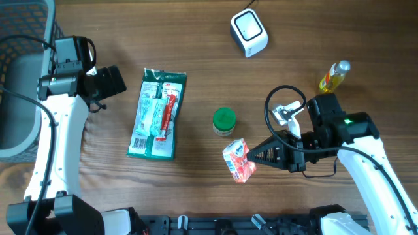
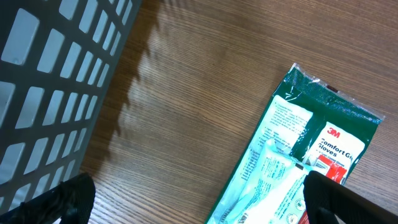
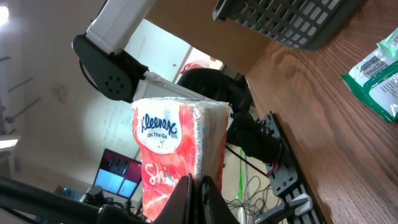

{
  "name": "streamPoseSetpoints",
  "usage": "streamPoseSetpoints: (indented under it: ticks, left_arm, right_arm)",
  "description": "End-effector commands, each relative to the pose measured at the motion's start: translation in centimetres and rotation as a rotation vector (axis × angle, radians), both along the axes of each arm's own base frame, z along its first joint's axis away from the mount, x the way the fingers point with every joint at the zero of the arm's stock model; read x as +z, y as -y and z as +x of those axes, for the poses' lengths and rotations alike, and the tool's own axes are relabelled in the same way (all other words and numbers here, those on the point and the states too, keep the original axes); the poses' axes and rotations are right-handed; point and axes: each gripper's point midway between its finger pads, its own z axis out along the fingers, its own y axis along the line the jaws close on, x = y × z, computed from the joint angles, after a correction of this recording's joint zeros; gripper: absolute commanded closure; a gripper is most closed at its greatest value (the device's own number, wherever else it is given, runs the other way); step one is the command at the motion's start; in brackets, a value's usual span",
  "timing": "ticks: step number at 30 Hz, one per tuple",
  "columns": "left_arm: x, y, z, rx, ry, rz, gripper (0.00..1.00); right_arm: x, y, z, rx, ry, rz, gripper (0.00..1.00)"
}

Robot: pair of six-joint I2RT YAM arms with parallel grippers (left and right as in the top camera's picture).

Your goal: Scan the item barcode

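Kleenex pack [image 1: 238, 161]: pinched at one end by the right gripper [image 1: 257, 155], jaws pressed onto it, near the table's front edge, close to the green-lid jar [image 1: 224, 121].

Surface is a brown wood-grain table [image 1: 196, 39]. The left gripper [image 1: 110, 81] is spread wide with nothing between its fingers, just left of the gloves packet [image 1: 157, 114], which lies flat. Further back there's a yellow bottle [image 1: 334, 76] on the right. The white scanner [image 1: 249, 32] is at the far edge, well apart from the pack. A grey slotted basket [image 1: 19, 65] sits far left.

Only the right wrist view shows the room. The pack stands upright above the fingertips against a pale wall, with a lit monitor [image 3: 115, 177] low on the left. The basket and a corner of the gloves packet are at the right of frame. The left wrist view gives only table grain, the basket wall and the packet's top end.

Text: the pack's front reads "Kleenex On The Go", and the script below it is cut off by the fingers. Gloves packet: "3M Comfort", then "Gloves". Can't tell where the pack's barcode is.
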Motion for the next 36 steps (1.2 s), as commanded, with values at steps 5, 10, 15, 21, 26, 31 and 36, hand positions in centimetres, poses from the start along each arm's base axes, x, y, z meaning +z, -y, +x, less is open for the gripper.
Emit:
streamPoseSetpoints:
  ticks: [5, 10, 15, 21, 26, 31, 36]
  left_arm:
    - [-0.05, -0.28, 0.03, 0.016, 0.000, 0.004, 0.00]
    - [-0.05, -0.28, 0.03, 0.016, 0.000, 0.004, 0.00]
    - [-0.06, -0.28, 0.03, 0.016, 0.000, 0.004, 0.00]
    - [-0.06, -0.28, 0.03, 0.016, 0.000, 0.004, 0.00]
    - [-0.06, -0.28, 0.03, 0.016, 0.000, 0.004, 0.00]
    - [-0.06, -0.28, 0.03, 0.016, 0.000, 0.004, 0.00]
    - [-0.06, -0.28, 0.03, 0.016, 0.000, 0.004, 0.00]
  right_arm:
    - [1.12, -0.04, -0.27, 0.001, 0.032, 0.070, 0.96]
    - [1.12, -0.04, -0.27, 0.001, 0.032, 0.070, 0.96]
    - [1.12, -0.03, -0.27, 0.001, 0.031, 0.069, 0.95]
    - [1.11, -0.03, -0.28, 0.001, 0.030, 0.069, 0.96]
    - [1.11, -0.03, -0.27, 0.001, 0.031, 0.070, 0.96]
    - [1.10, -0.07, -0.03, 0.003, 0.049, 0.073, 0.96]
    - [1.09, -0.17, 0.52, 0.007, 0.065, 0.074, 0.96]
